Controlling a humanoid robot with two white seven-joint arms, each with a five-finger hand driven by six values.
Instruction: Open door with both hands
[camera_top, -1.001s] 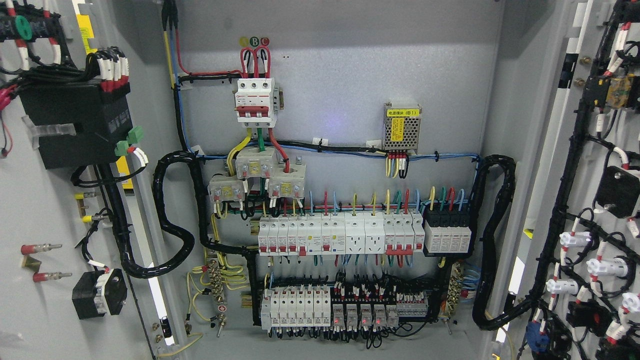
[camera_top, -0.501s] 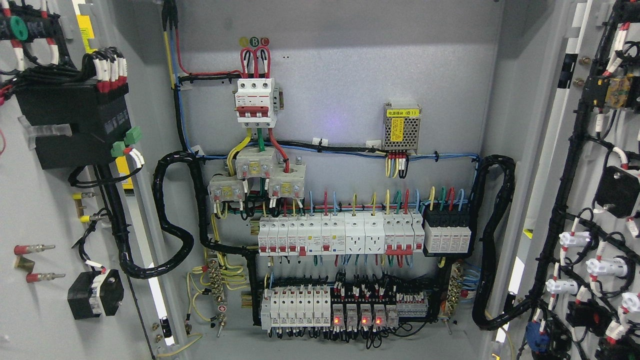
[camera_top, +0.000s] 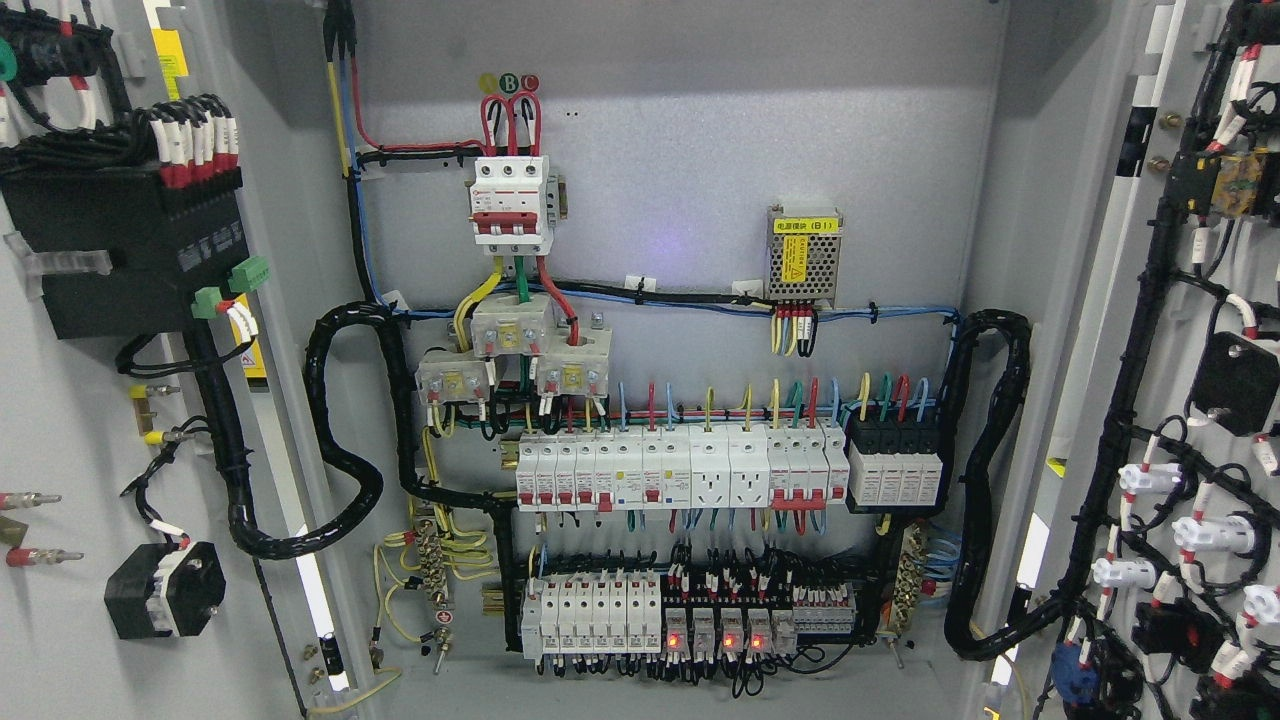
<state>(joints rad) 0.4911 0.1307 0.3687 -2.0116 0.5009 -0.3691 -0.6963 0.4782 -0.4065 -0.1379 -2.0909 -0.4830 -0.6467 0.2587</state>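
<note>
No robot limbs are seen.
Neither arm, wrist nor hand is shown in the head view; no pose or finger state can be told.

I see a cabinet back panel (camera_top: 700, 150) of matt grey painted metal. White breakers (camera_top: 600, 475) look like smooth plastic. A small power supply (camera_top: 803, 255) has perforated bare metal. Black cable sleeves (camera_top: 345, 420) are ribbed, slightly glossy plastic.

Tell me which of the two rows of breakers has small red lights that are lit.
The lower row, at the bottom of the cabinet's back panel. Three small modules at its right half show glowing red lights. The upper row has red levers but no lit lights.
</note>
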